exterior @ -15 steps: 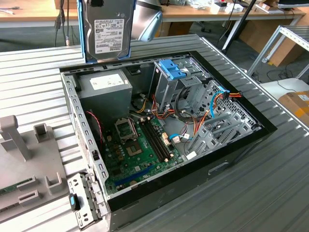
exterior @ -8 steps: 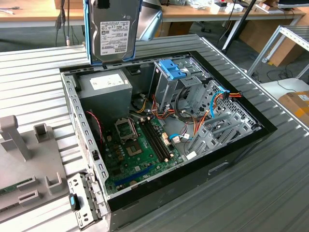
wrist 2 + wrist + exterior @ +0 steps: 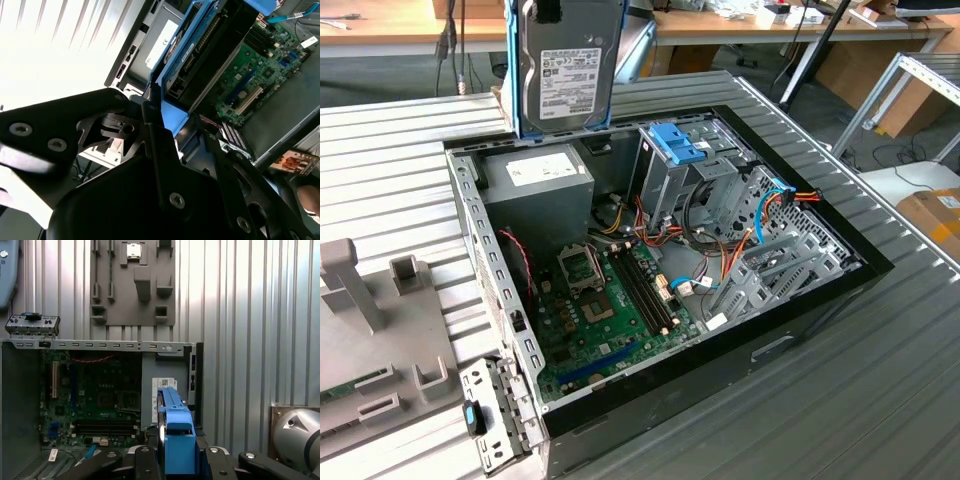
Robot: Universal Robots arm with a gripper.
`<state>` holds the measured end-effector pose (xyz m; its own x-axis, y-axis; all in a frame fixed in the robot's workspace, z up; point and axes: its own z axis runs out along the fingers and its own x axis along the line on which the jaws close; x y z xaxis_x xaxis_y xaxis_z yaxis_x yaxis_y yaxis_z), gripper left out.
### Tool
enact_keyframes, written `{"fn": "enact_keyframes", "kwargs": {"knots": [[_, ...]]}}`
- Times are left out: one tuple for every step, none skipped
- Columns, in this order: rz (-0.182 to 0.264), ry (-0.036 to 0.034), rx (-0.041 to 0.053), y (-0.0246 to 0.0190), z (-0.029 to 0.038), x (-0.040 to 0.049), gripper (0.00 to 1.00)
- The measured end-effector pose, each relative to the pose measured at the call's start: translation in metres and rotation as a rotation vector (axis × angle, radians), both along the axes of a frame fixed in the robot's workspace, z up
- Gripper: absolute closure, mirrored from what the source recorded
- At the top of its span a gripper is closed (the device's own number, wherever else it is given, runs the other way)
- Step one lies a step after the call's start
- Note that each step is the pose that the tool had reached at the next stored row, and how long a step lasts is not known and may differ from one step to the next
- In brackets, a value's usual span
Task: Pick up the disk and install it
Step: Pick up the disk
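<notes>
Closest to the wrist cameras, the black metal end effector (image 3: 179, 462) is clamped on the flat dark rectangular disk (image 3: 568, 70) with bright blue plastic rails, held upright above the grey boxy power supply (image 3: 535, 185) of an open black computer case (image 3: 720, 372) on a ribbed metal counter (image 3: 880, 400).

Matte black angular metal gripper (image 3: 175, 125), built from flat overlapping plates with bevelled edges and a raised central rib. Small silver socket-head screws (image 3: 176, 200) sit recessed in the plates, two of them paired on one broad side plate (image 3: 75, 125). Rounded silver-grey arm joint cap (image 3: 296, 432), smooth-surfaced, carries one recessed screw.
</notes>
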<state>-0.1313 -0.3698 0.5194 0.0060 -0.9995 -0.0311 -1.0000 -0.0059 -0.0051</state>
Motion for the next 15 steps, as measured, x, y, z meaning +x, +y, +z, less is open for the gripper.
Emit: {"fn": "enact_keyframes", "kwargs": {"knots": [[0.000,0.0000,-0.0002,-0.0008,0.0000,0.0009,0.64],[0.000,0.0001,-0.0004,-0.0008,0.0001,0.0009,0.64],[0.000,0.0001,-0.0002,-0.0009,0.0000,0.0009,0.64],[0.000,0.0000,-0.0003,-0.0009,0.0000,0.0009,0.64],[0.000,0.0001,-0.0003,-0.0009,0.0000,0.0009,0.64],[0.000,0.0000,-0.0002,-0.0010,0.0000,0.0012,0.64],[0.000,0.0000,-0.0001,-0.0014,0.0000,0.0016,0.64],[0.000,0.0000,-0.0003,-0.0020,0.0000,0.0023,0.64],[0.000,0.0000,-0.0003,-0.0024,0.0000,0.0028,0.64],[0.000,0.0001,-0.0005,-0.0037,0.0001,0.0040,0.64],[0.000,0.0000,-0.0005,-0.0052,0.0000,0.0054,0.64],[0.000,0.0000,-0.0008,-0.0064,0.0000,0.0064,0.64],[0.000,0.0000,-0.0009,-0.0068,-0.0001,0.0069,0.64],[0.000,0.0000,-0.0014,-0.0081,-0.0001,0.0081,0.64],[0.000,0.0001,-0.0018,-0.0088,-0.0001,0.0089,0.64]]}}
